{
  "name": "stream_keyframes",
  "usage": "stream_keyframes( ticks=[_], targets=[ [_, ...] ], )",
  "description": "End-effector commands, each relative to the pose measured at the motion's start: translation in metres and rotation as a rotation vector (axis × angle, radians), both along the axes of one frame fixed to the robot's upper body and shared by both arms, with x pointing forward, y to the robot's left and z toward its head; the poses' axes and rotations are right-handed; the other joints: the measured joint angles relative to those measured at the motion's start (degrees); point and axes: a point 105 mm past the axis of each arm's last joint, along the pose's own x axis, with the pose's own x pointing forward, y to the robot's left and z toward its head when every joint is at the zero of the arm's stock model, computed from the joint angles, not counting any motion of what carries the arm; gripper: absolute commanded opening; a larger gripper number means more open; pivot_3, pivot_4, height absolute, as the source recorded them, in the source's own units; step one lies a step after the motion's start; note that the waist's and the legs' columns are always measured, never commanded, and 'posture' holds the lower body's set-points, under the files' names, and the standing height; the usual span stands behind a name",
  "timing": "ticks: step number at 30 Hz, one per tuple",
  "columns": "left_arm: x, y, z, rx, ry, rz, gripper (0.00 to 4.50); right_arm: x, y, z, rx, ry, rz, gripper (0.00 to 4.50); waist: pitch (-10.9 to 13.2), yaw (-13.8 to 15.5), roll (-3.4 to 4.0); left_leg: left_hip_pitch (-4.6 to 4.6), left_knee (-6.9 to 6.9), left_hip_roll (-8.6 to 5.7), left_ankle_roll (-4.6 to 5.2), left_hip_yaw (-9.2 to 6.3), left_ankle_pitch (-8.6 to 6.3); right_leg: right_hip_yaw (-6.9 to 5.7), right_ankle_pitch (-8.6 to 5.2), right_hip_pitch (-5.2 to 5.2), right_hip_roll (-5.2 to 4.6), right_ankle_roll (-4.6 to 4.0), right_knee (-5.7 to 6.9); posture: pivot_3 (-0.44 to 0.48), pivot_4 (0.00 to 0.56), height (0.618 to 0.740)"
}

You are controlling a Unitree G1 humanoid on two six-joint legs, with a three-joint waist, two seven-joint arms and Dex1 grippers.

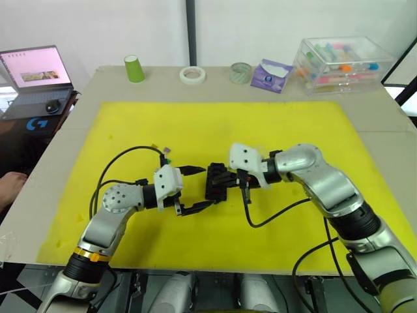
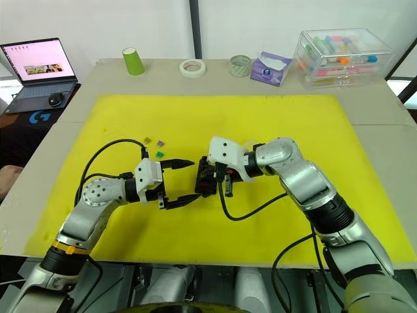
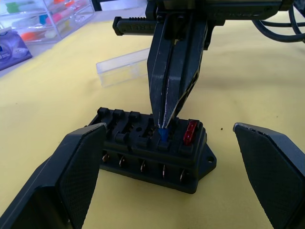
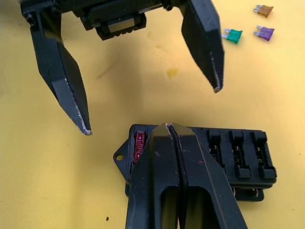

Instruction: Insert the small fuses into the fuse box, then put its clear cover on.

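The fuse box is sitting near the centre of the yellow mat, between the two grippers. A red fuse is already standing in the end slot, and the right gripper is pushing down on top of a blue fuse with its fingers clenched together, pressing it into the slot right beside the red one. The left gripper is waiting at the left of the box with its fingers spread wide, one on each side of the box's end, touching nothing and holding nothing.

Three more fuses are lying loose on the mat to the upper left of the box: a green one, a purple one and an orange-brown one. The remaining slots along the box are looking empty. The clear cover is resting on the mat just behind the box, not yet fitted.

By my reading, the job is less than half done: one fuse seated, a second going in, at least three still to be picked up and pushed home, and the cover to be placed last of all.
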Motion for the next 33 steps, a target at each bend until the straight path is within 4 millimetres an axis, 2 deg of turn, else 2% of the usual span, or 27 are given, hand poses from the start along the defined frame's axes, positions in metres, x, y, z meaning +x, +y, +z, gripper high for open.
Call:
stream_keyframes(
  ticks=[1, 21, 30, 33],
  targets=[
    [-0.001, -0.002, 0.008, -0.008, -0.036, -0.011, 4.5, 0.001, 0.002, -0.003, -0.004, -0.016, 0.008, 0.02, 0.0, 0.0, 0.0, 0.0, 0.0, 0.0, 0.0, 0.0, 0.0, 0.0, 0.0, 0.0, 0.0, 0.0, 0.0, 0.0, 0.15, 0.74],
    [-0.001, 0.002, 0.008, -0.003, -0.034, 0.0, 4.5, 0.0, -0.007, -0.027, -0.08, 0.02, -0.006, 0.02, 0.0, 0.1, -0.02, 0.03, 0.01, 0.0, 0.0, -0.01, 0.0, 0.0, 0.0, 0.05, 0.0, 0.0, 0.0, 0.0, 0.15, 0.74],
    [0.001, 0.002, 0.007, 0.001, -0.034, 0.001, 4.5, 0.004, -0.013, -0.03, -0.085, 0.021, -0.029, 0.02, 0.0, 0.2, -0.03, 0.04, 0.02, 0.0, 0.0, -0.01, 0.0, -0.01, 0.0, 0.07, 0.0, 0.0, 0.0, 0.0, 0.15, 0.74],
    [0.001, 0.002, 0.007, -0.001, -0.036, 0.001, 4.5, 0.005, -0.009, -0.022, -0.037, 0.024, -0.036, 0.02, 0.0, 0.2, -0.03, 0.04, 0.02, 0.0, 0.0, -0.01, 0.0, -0.01, 0.0, 0.07, 0.0, 0.0, 0.0, 0.0, 0.15, 0.74]
  ],
)
